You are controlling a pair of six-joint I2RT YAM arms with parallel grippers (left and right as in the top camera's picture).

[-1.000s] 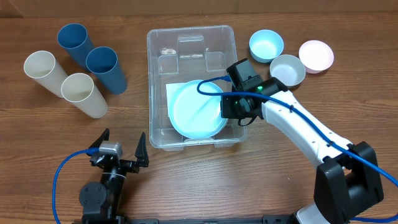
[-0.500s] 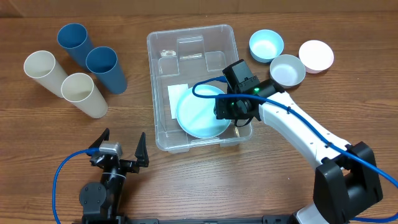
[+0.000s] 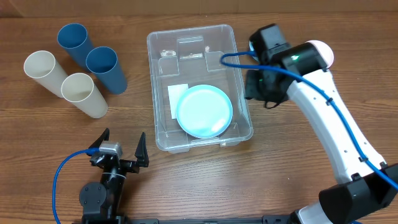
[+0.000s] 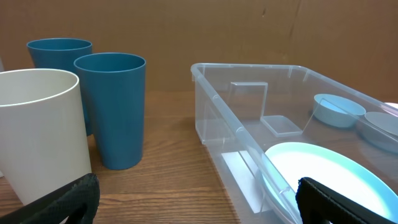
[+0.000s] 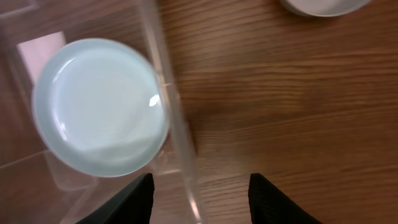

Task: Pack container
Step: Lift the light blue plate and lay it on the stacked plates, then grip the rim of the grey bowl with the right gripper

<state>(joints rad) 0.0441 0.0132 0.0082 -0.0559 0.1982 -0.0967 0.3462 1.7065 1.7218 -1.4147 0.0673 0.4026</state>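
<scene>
Hovering over the container (image 3: 193, 62) wall, right gripper (image 5: 200, 183) apart, seemingly empty; left gripper (image 3: 124, 140) apart.

No readable txt, nos. or brand in any view. Only label-like thing: white rect. label (image 3: 176, 99) on btm of the container (image 3: 193, 32), partly under the pale blue plate (image 3: 204, 111) (its visible part looks blank from overhead; thru the wall, left wrist view, just a pale strip).
</scene>
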